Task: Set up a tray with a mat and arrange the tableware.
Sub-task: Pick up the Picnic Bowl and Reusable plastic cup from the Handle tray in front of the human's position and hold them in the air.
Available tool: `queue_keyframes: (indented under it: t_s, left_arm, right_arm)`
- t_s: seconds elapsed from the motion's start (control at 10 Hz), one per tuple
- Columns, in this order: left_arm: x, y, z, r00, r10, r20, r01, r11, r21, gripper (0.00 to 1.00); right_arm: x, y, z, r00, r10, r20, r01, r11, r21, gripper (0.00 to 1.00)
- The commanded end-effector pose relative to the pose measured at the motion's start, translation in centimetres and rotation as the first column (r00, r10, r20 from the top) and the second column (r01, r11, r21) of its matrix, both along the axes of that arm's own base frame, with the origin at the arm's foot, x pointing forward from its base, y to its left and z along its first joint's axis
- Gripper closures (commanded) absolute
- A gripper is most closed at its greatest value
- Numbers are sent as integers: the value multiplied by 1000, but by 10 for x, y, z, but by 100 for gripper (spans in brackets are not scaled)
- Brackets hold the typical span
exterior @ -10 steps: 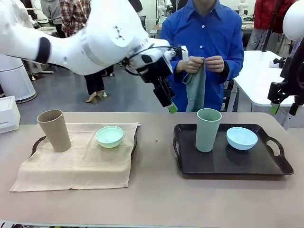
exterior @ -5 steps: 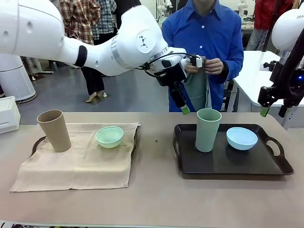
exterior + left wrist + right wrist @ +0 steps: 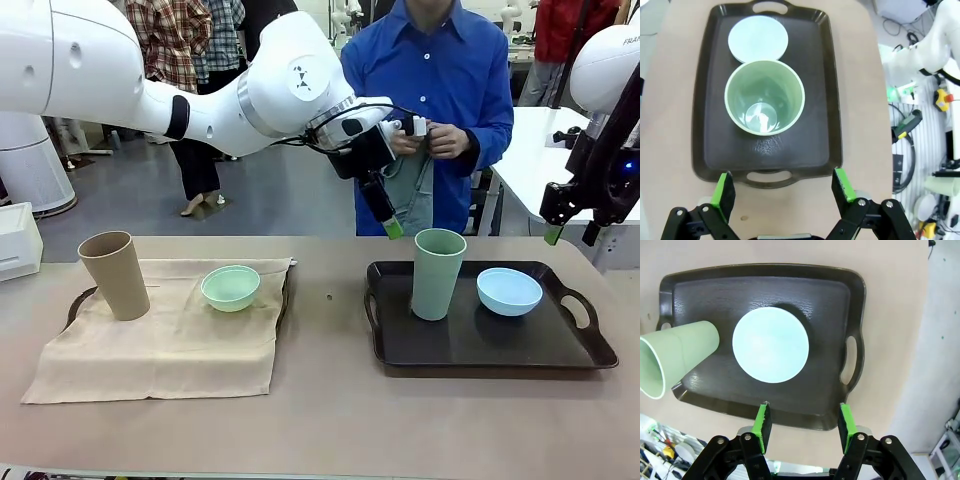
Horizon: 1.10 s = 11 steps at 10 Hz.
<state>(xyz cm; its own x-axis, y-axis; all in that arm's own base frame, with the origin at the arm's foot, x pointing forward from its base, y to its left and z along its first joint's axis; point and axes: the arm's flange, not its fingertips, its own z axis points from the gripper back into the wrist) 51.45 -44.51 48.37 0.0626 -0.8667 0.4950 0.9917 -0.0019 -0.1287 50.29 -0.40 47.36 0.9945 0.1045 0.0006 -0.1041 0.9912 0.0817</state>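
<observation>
Right, status near to far:

1. Beige mat (image 3: 170, 345) is spread over the left-hand tray (image 3: 76, 306). Its near edge hangs past the tray onto the bench (image 3: 330, 430), slightly skewed. We may want to square it up.
2. On that mat, the tan cup (image 3: 115, 275) stands upright at the left and the mint bowl (image 3: 231, 287) sits to its right, apart from it. We'd call that side about done.
3. Black tray (image 3: 480, 350) on the right has no mat. Sage cup (image 3: 438, 272) is upright in its left part, with the pale blue bowl (image 3: 509, 290) just beside it toward the right handle. Both sit on bare tray. Our read is that they have to come off before a mat can go under.
4. Left gripper (image 3: 783, 187) reaches across the middle and hangs above the tray, just beside the sage cup's rim. Its fingers are spread wide with nothing between them. Its wrist view looks down into the cup mouth, so we take it as lining up on that cup. The wide opening fits the broad rim.
5. Right gripper (image 3: 804, 426) is raised over the tray's right end, fingers apart and empty. Its wrist view has the pale blue bowl centred ahead of the pads, so it's likely staged for the bowl.
6. Farthest back, the person's hands (image 3: 450, 138) hold a grey-green cloth (image 3: 412, 200) at chest level, just behind the left arm's wrist. It's probably the second mat, held ready for the black tray. Arm and hands are close there, which is a risk.
</observation>
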Motion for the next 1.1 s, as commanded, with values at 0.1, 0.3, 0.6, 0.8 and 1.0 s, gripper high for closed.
queue_keyframes:
  t_s: [0.1,0.3,0.6,0.8,1.0]
  left_arm:
    - [0,-1,-2,1000,-5,21,6,1000,-1,0]
    - [0,-1,-2,1000,-3,3,3,1000,4,0]
    - [-30,36,-41,978,-159,137,175,977,-119,0]
    - [-28,56,-68,969,-173,175,211,950,-229,0]
    - [-9,63,-89,965,-174,198,237,903,-359,0]
  right_arm:
    - [0,0,-2,1000,0,-4,0,1000,-1,30]
    - [0,0,0,1000,0,0,0,1000,0,30]
    - [6,22,-37,996,42,78,-46,998,49,30]
    - [8,29,-58,993,51,108,-54,998,26,30]
    - [12,31,-73,991,35,131,-34,999,-10,30]
